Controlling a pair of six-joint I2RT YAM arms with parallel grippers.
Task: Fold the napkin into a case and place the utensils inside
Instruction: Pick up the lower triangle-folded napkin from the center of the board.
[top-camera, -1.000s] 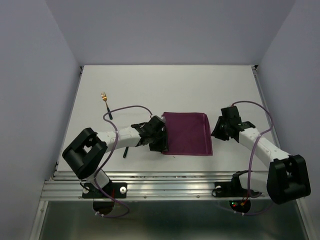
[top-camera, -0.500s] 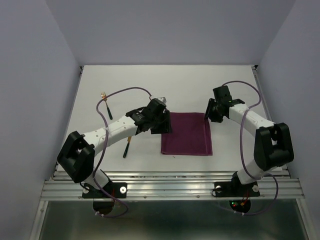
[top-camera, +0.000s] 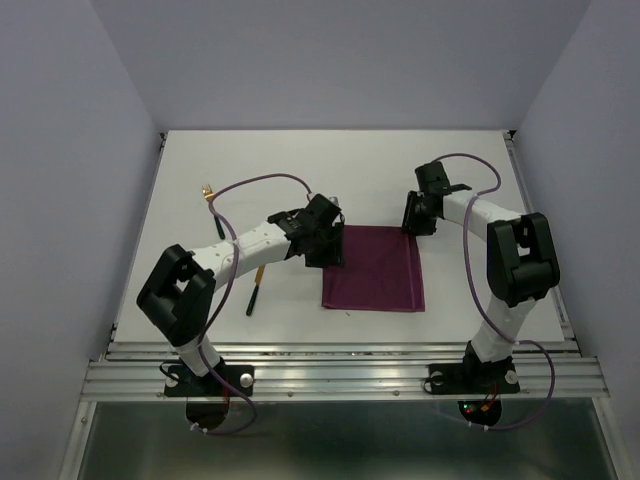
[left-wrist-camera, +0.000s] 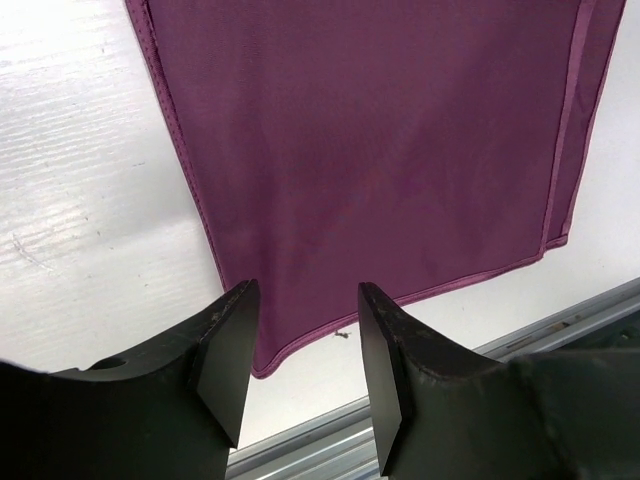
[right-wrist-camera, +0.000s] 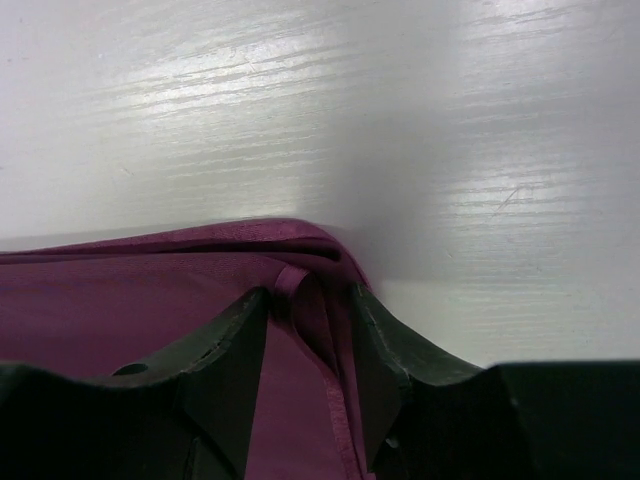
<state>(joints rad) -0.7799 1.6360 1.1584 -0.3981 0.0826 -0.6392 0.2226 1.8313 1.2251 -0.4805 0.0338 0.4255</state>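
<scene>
The plum-purple napkin (top-camera: 375, 270) lies flat on the white table as a folded rectangle. My left gripper (top-camera: 326, 245) hovers over its left side. In the left wrist view the napkin (left-wrist-camera: 380, 150) stretches ahead, and the left gripper (left-wrist-camera: 305, 345) is open with nothing between its fingers. My right gripper (top-camera: 410, 218) is at the far right corner. In the right wrist view it (right-wrist-camera: 308, 340) stands open, with the layered corner of the napkin (right-wrist-camera: 150, 290) lying between its fingers. The fork (top-camera: 208, 191) lies at the far left. The knife (top-camera: 254, 292) lies left of the napkin, partly under the left arm.
A metal rail (top-camera: 340, 365) runs along the table's near edge and also shows in the left wrist view (left-wrist-camera: 470, 375). Purple cables loop off both arms. Grey walls close in the table on the left, right and far sides.
Both grippers moved away from the near side, the left over the napkin's left side, the right to its far right corner. Both sets of jaws stand wider than before.
</scene>
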